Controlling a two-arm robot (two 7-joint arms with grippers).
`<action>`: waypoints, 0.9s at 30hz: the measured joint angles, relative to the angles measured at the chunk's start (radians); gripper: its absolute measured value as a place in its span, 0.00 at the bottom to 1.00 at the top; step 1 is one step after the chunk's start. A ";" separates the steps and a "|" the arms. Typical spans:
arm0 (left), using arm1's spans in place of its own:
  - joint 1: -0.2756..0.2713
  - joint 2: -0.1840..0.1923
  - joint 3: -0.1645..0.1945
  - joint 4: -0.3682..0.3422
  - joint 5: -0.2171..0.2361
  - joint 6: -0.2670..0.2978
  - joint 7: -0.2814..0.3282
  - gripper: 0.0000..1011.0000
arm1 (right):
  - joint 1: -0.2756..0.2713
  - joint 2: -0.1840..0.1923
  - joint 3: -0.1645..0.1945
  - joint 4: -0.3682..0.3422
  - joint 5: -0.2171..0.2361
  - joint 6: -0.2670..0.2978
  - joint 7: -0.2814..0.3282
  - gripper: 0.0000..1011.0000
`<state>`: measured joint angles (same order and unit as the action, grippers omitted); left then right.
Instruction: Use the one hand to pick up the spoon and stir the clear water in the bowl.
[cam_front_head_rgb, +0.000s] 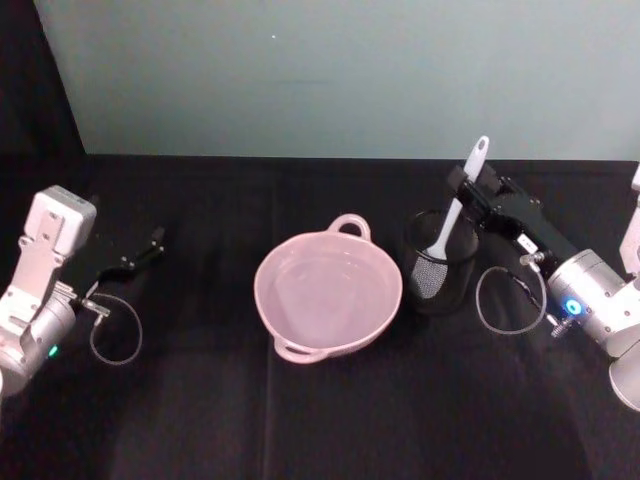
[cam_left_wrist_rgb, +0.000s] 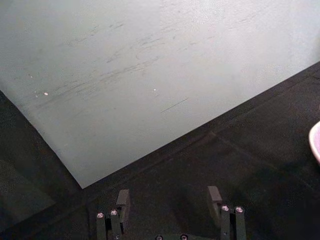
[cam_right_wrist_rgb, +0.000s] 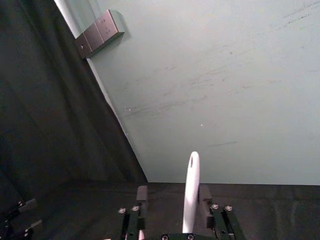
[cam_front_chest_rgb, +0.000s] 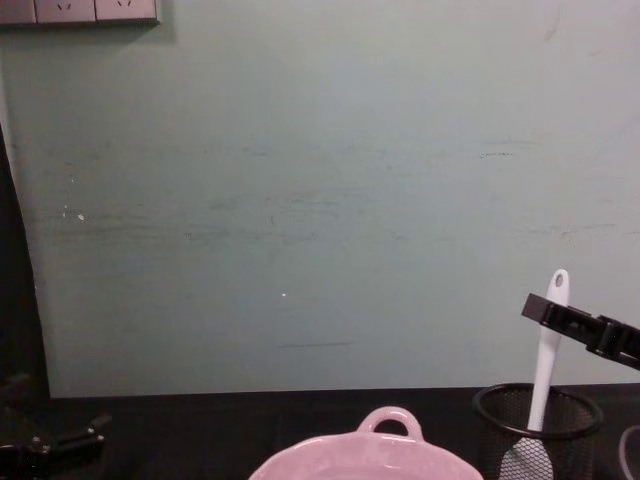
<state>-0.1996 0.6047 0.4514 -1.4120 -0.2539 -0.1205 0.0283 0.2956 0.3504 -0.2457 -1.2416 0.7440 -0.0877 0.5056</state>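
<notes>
Spoon stands upright in the black wire-mesh cup, paddle blade down inside the mesh, handle rising clear of the rim with its oval hole at the top. Right gripper is at the handle now, reaching in from the right edge of the table, and its two fingers sit on either side of the handle just above the cup rim. From the right wrist view the white handle runs straight up between the fingers, which stand well apart around it; they are not pressing it.

Just left of the cup, at the middle of the black-covered table, sits the pale-pink bowl, one loop handle toward the far edge, one toward the near edge. Clear water in it is barely visible, just a faint sheen on the inside.

Over by the left edge, the left gripper rests low above the cloth, well apart from the bowl, its fingers spread with nothing between them.
</notes>
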 joint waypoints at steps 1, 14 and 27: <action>0.000 0.000 0.000 0.000 0.000 0.000 0.000 1.00 | 0.000 0.000 0.000 0.000 0.000 0.000 0.000 0.63; 0.000 0.000 0.000 0.000 0.000 0.000 0.000 1.00 | 0.000 0.001 -0.001 -0.001 -0.002 -0.002 0.002 0.98; 0.000 0.000 0.000 0.000 0.000 0.000 0.000 1.00 | 0.003 0.049 -0.038 0.005 -0.212 -0.117 -0.055 0.99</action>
<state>-0.1995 0.6047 0.4514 -1.4120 -0.2539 -0.1205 0.0283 0.2986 0.3995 -0.2838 -1.2362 0.5323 -0.2046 0.4507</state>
